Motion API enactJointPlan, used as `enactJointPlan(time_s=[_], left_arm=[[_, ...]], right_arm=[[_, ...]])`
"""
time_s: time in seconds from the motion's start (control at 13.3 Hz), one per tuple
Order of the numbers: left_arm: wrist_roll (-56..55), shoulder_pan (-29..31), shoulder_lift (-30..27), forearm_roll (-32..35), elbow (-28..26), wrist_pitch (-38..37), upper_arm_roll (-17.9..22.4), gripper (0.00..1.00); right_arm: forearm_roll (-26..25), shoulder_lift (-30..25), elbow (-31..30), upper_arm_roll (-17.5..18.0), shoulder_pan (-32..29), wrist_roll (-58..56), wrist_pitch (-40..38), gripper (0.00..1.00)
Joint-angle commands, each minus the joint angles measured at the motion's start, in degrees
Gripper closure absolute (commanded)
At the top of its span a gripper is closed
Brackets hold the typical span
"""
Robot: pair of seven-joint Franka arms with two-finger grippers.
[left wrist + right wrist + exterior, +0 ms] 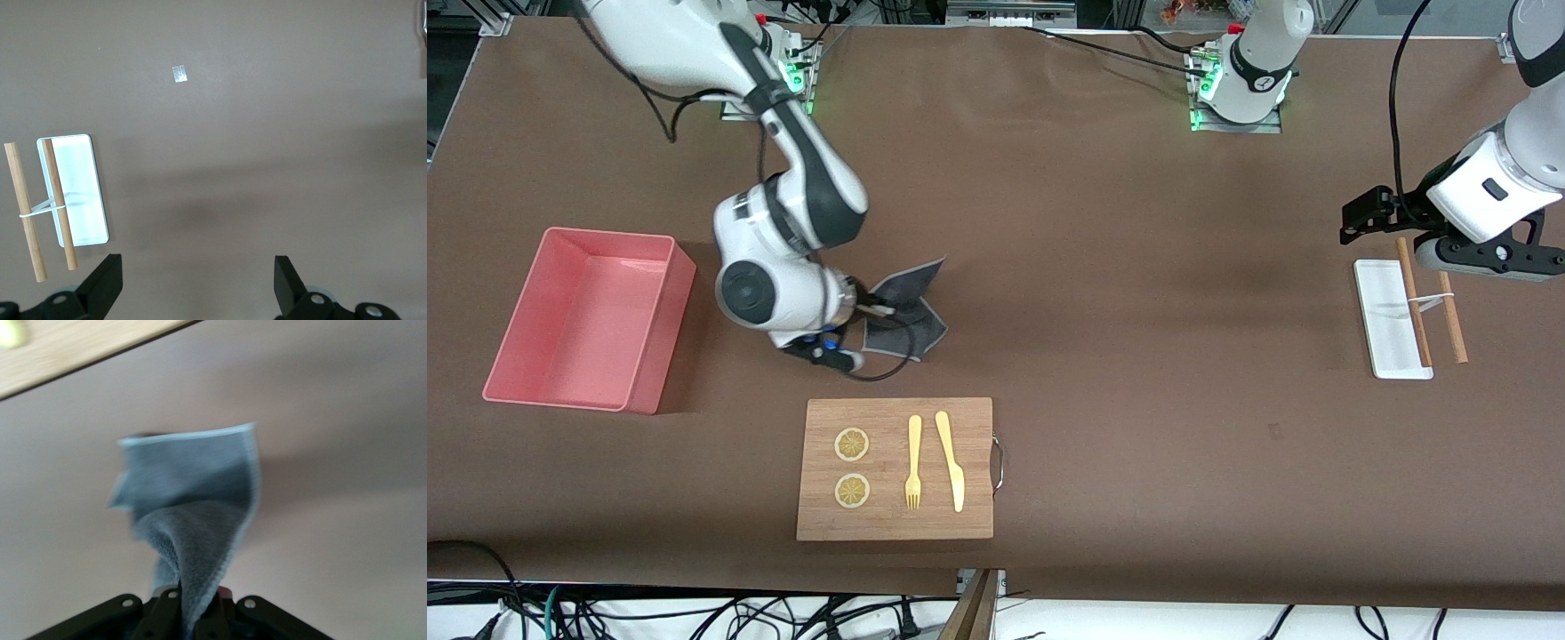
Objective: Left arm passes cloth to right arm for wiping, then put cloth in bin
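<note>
From the front, the right claw (867, 311) pinched the grey cloth (907, 307) over the tabletop (1138, 267), right of the pink bin (587, 316) and behind the cutting board (895, 468). In the left wrist view, the left claw (193, 287) waited spread beside the white tray (77, 193). In the right wrist view, the cloth (193, 507) fanned lengthwise away from the pinching fingers (167, 607).

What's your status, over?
Right gripper shut on cloth, low over table. Left gripper open, empty, waiting over white tray. Bin empty, path unobstructed.

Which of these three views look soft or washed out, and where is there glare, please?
Right wrist view: the dark grey cloth, pinched in the right gripper, is blurred, as is the wooden cutting board. Left wrist view: sharp, but the small flat white tray glares. Front view: evenly lit, soft shadow beside the pink plastic bin.
</note>
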Motion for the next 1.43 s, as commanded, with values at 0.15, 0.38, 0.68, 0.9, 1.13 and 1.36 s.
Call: enactJointPlan(time_s=[0.15,0.38,0.68,0.9,1.13,1.36], left_arm=[[-0.32,-0.2,0.71,0.59,1.68,-1.47,-0.1,0.0],[-0.32,-0.2,0.71,0.59,1.68,-1.47,-0.1,0.0],[-0.32,-0.29,0.62,0.59,1.68,-2.17,-0.1,0.0],[-0.32,-0.2,0.62,0.59,1.68,-2.26,-0.1,0.0],[-0.32,-0.2,0.53,0.59,1.6,-2.26,-0.02,0.0],[-0.32,-0.11,0.53,0.59,1.6,-2.26,-0.02,0.0]], right_arm=[[-6.72,-0.67,-6.45,-1.53,-9.13,-17.71,1.36,1.0],[-10.08,-0.31,-6.63,-4.26,-14.31,-32.19,1.81,1.0],[-16.49,-1.8,-5.75,-4.27,-19.6,-43.56,1.46,1.0],[-21.41,-5.22,-3.04,-4.35,-19.69,-44.72,-2.48,1.0],[-23.44,-9.0,-0.22,-4.35,-19.69,-47.17,-9.07,1.0],[-24.67,-14.18,0.31,-4.35,-19.69,-51.47,-13.03,1.0]])
